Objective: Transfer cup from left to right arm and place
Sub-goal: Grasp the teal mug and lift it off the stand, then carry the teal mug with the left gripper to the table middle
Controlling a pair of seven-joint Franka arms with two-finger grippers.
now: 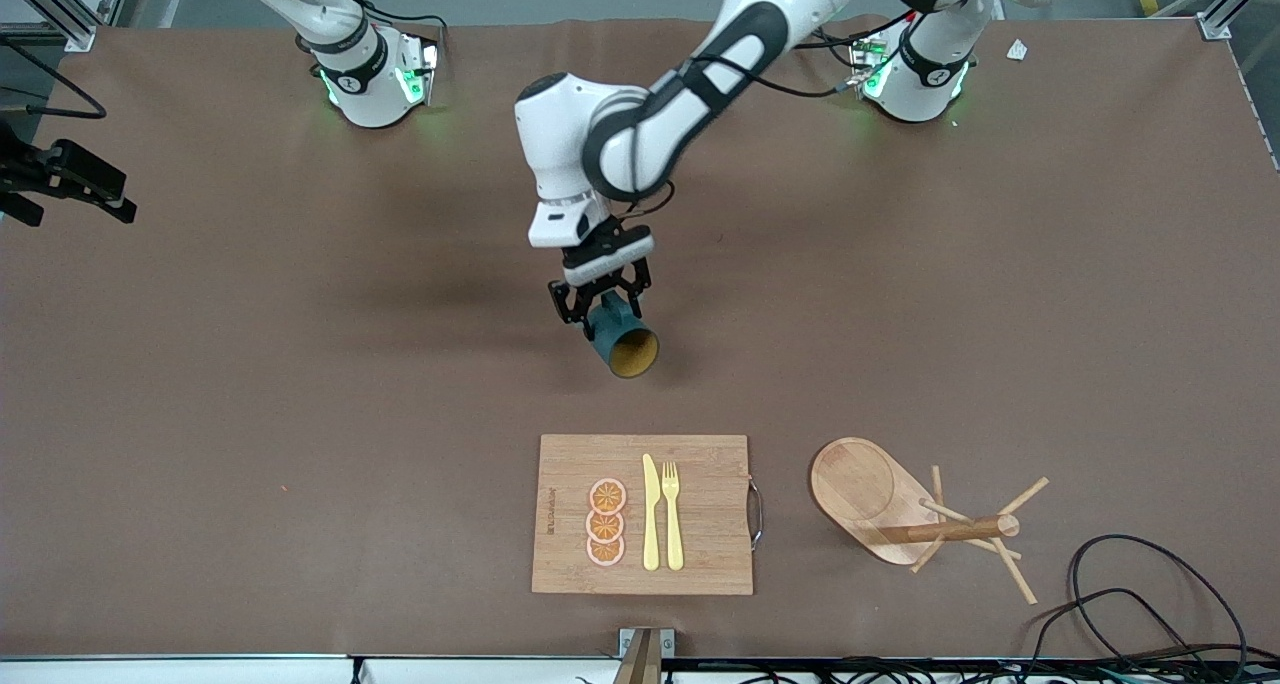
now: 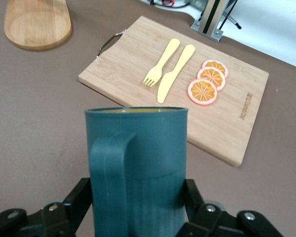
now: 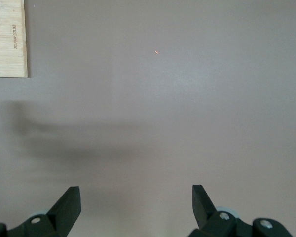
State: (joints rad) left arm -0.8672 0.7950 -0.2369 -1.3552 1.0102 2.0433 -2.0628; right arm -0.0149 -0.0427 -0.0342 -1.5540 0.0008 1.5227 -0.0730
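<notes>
My left gripper [image 1: 600,316] is shut on the base end of the dark teal cup [image 1: 622,344], which hangs over the middle of the table. The cup lies tilted, with its mustard-yellow mouth toward the front camera. In the left wrist view the cup [image 2: 138,148] fills the middle with its handle facing the camera, a black finger [image 2: 79,195] pressed on either side, and the left gripper [image 2: 136,191] around it. My right gripper [image 3: 135,197] is open over bare brown table toward the right arm's end, with nothing between its fingers.
A bamboo cutting board [image 1: 710,524] lies nearer the front camera than the cup, carrying a yellow knife [image 1: 651,514], a fork [image 1: 672,514] and three orange slices [image 1: 606,522]. A wooden mug rack [image 1: 900,509] lies tipped beside it. Black cables [image 1: 1150,594] loop at the corner.
</notes>
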